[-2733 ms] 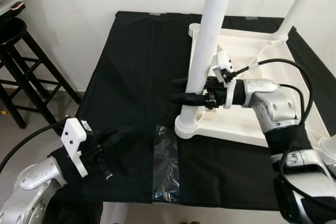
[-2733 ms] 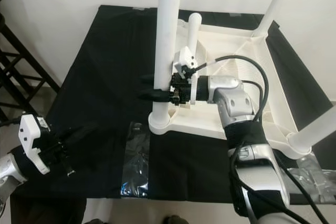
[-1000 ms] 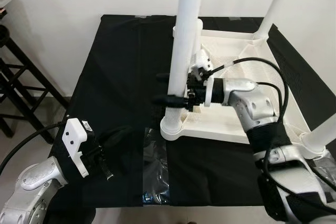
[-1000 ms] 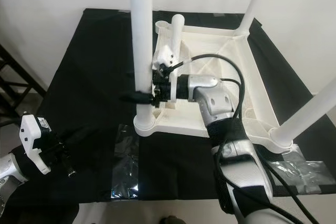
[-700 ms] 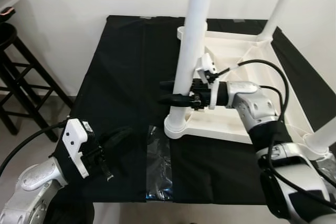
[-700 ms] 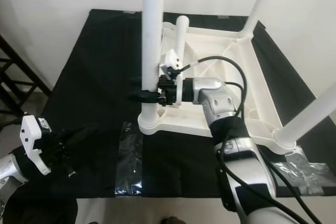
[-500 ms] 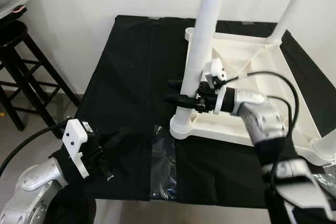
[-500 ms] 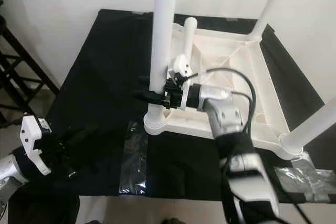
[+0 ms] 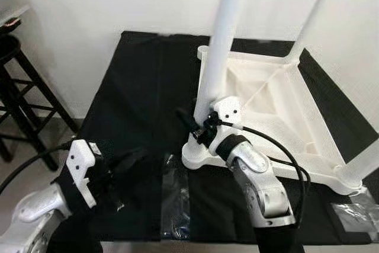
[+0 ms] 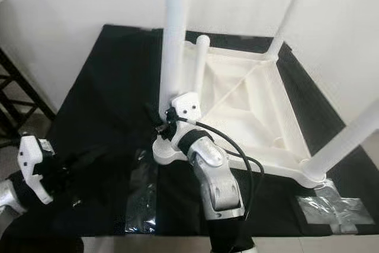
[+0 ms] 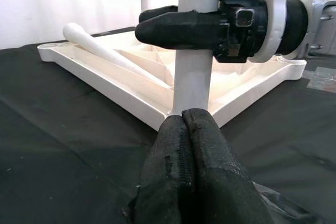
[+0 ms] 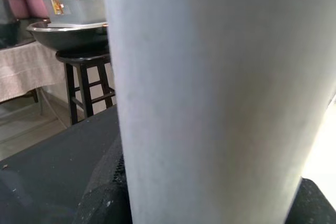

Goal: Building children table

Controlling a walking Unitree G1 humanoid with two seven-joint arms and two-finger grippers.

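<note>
Meanwhile, the right end effector (image 11: 197,24) clamps the upright white plastic leg (image 9: 220,51) low, apparently to seat it in the upturned white tabletop (image 9: 278,119), while the left end effector (image 11: 191,169) rests closed and empty.

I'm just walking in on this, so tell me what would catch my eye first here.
An upside-down white table top lies on a black cloth, with white legs rising from its corners. The right gripper is clamped around the near-left leg, just above its socket. The left gripper hangs low over the cloth to the left, fingers together, pointing at that leg.
</note>
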